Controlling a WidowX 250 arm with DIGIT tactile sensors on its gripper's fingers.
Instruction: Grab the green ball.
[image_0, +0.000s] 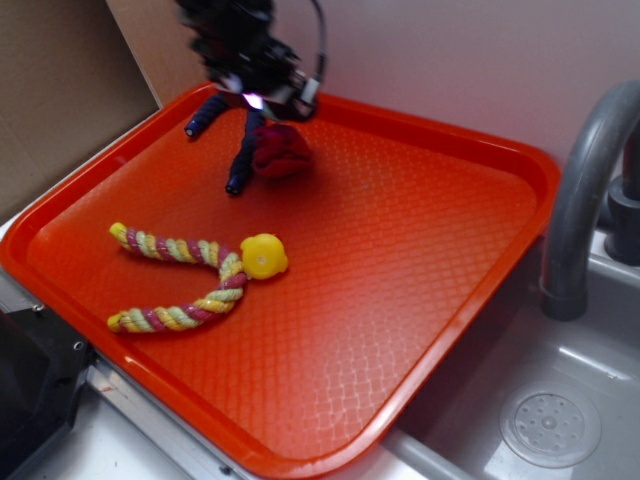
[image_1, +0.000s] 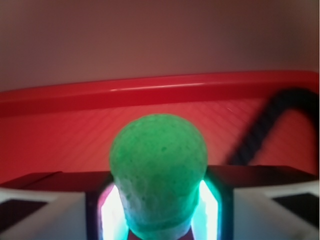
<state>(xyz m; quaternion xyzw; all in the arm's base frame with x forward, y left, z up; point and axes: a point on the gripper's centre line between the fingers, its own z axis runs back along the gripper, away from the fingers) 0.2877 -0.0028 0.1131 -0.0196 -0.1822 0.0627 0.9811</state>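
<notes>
The green ball (image_1: 158, 165) fills the middle of the wrist view, pinched between the two lit pads (image_1: 107, 212) of my gripper (image_1: 158, 205), which is shut on it; its lower part looks squeezed narrow. In the exterior view my gripper (image_0: 255, 92) hangs over the far left corner of the orange tray (image_0: 420, 250). There the ball is almost wholly hidden by the fingers, and only a small bright spot shows under them.
A dark red toy (image_0: 280, 150) with dark blue legs (image_0: 240, 160) lies just under and right of the gripper; one leg (image_1: 260, 127) shows in the wrist view. A striped rope with a yellow knob (image_0: 263, 256) lies front left. Grey faucet (image_0: 585, 190) and sink stand at right.
</notes>
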